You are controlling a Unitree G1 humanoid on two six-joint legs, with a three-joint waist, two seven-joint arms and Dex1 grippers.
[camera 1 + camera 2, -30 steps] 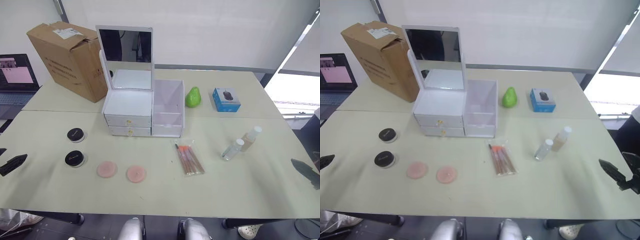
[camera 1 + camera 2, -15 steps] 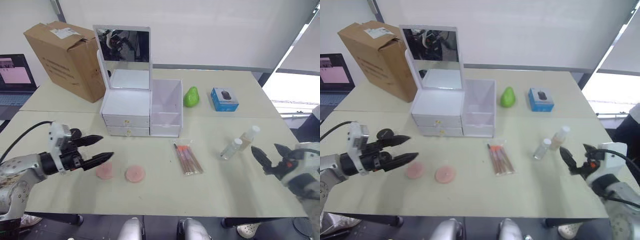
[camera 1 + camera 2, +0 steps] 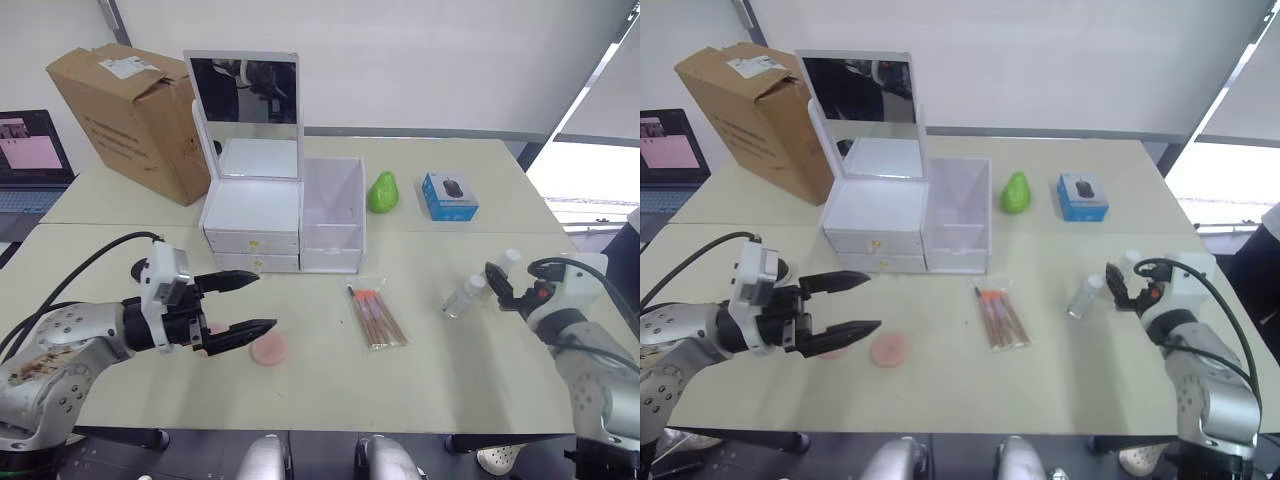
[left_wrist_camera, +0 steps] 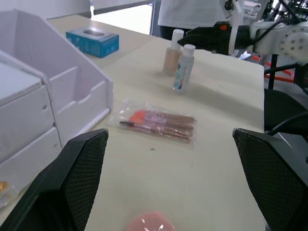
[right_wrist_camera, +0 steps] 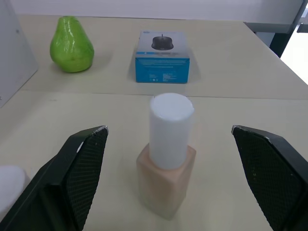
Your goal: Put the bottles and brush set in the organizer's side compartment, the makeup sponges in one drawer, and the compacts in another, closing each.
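between the right gripper's point(image 5: 168, 159) spread jaws, the beige bottle point(image 5: 166, 168), upright and untouched; left gripper point(image 3: 248, 303) spread too

The white organizer point(image 3: 283, 225) stands far-centre on the worktop, mirror lid upright, both gold-knobbed drawers shut, its open-topped side compartment point(image 3: 335, 215) on the right. Near it lies the brush set point(image 3: 376, 315); two upright white-capped bottles point(image 4: 178, 60) stand right; two pink makeup sponges lie near-left.
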